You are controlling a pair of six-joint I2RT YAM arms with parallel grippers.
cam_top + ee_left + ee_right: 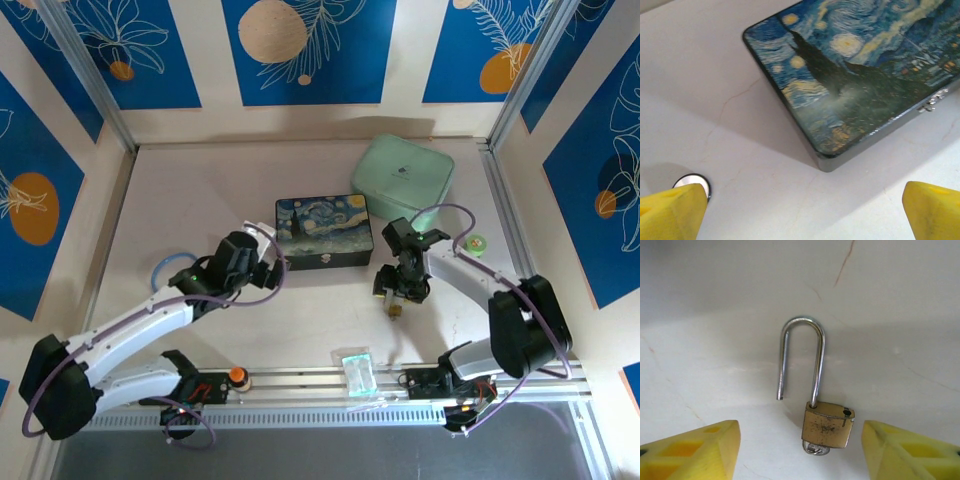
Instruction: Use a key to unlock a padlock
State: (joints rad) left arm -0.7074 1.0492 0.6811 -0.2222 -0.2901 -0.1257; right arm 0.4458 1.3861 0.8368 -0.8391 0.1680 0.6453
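padlock (827, 430) between parted fingers (690, 450) (shackle (802, 322) open), touching neither

Brass padlock (827, 426) lies flat, silver shackle open, key (816, 449) poking from its base.

Two robot arms, the left arm (130, 328) and the right arm (465, 268), mounted at one table (200, 200). Two yellow-fingered end effectors: the left end effector (805, 215) and the right end effector (800, 445). One brass padlock (827, 426) with one silver shackle (802, 322). One tiny key (816, 450). One painted box (325, 232). One mint-green lidded container (403, 172). One clear plastic packet (356, 368). One small green round item (476, 242).
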